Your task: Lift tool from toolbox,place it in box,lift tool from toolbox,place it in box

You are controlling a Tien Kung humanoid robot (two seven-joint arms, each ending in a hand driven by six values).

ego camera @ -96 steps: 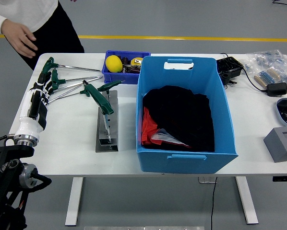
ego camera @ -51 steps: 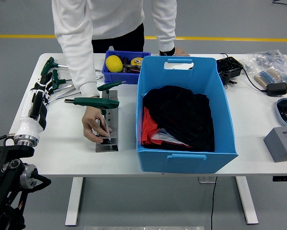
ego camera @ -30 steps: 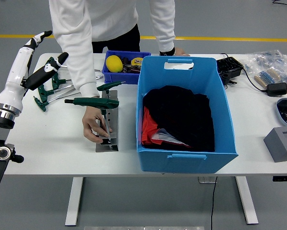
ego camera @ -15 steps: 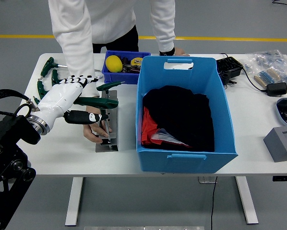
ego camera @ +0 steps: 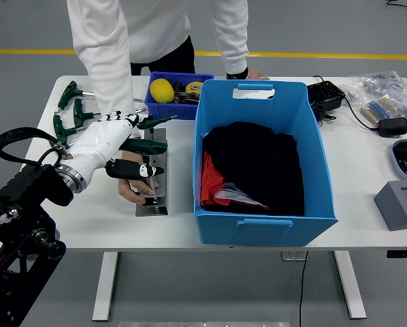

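**Tight squeeze around the tool stand**

The metal stand is boxed in: the person's hand sits right on it and their sleeve comes down from above. The tall blue box walls off the right side. Bare tabletop toward the near edge leaves room. The box top is wide open.

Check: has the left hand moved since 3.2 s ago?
Yes. The left hand went from the table's left edge rightward to the tool rack, nearer the blue box.

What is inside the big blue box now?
The big blue box holds black cloth over a red and white piece; anything beneath them is covered.
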